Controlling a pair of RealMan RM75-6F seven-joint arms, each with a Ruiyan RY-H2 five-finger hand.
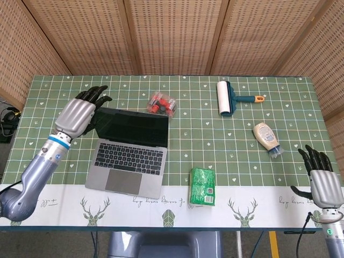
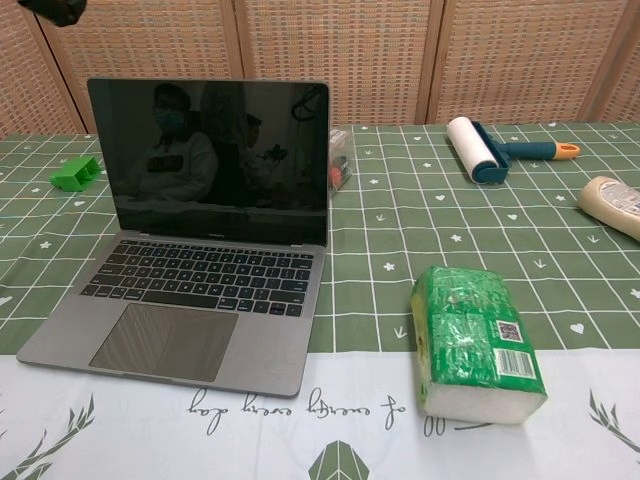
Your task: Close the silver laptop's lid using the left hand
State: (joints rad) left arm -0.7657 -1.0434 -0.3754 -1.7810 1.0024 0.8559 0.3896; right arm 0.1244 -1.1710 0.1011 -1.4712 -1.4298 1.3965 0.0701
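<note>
Above lid's left corner: your left hand [image 1: 79,114], fingers [image 1: 94,94] half curled, holding nothing, contact unclear. Silver laptop [image 1: 130,152] open on bench [image 1: 236,156], front-left. Your right hand [image 1: 324,183] at front-right edge, fingers apart, empty.

The laptop [image 2: 195,270] has a matt silver metal body and a glossy black screen that mirrors the room. The tablecloth [image 2: 400,230] looks smooth, perhaps coated. The green pack [image 2: 472,340] is wrapped in shiny plastic film. The left hand [image 1: 80,113] shows brushed metal and black fingers.
</note>
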